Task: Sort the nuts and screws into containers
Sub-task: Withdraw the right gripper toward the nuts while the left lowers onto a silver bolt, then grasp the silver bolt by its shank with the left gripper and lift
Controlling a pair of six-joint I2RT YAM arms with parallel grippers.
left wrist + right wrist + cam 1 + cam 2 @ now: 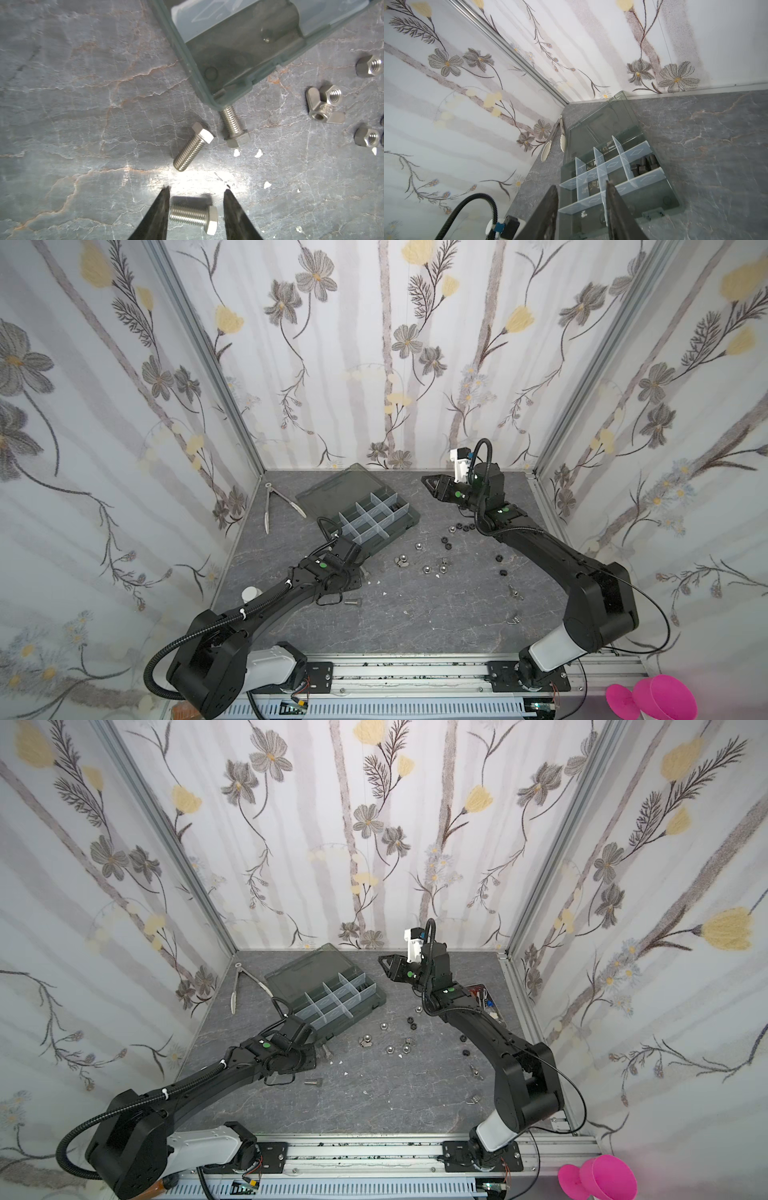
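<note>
**Item:** silver screw [193, 217], hex head, lying flat on the worktop [62, 124].

**Position:** in the left wrist view it appears between the fingers of the left tool [196, 187], a little behind their tips.

**Long axis:** across the gap, finger to finger. The thread end is just at one finger. The head stops short of the other, with a sliver of worktop showing between.

**Left tool:** jaws parted, held above the worktop, not clamped. Its exact height above the screw cannot be told.

**Judgement:** closing as it stands would not grip the screw.

**Other screws:** second screw [194, 147] and third screw [234, 126] lie beyond, toward the box [187, 52]. The third's thread end meets the box's corner.

**Nearer arm:** left, by far.

**Right tool** [581, 185]: jaws parted, empty, raised near the box and well apart from the screw.

**Nuts** [426, 569]: loose on the worktop between the arms, beside the box.

**Dark screws** [643, 166]: seemingly in one end compartment.

**Writing:** a mark on the box floor, too blurred to read. No brand is legible.
</note>
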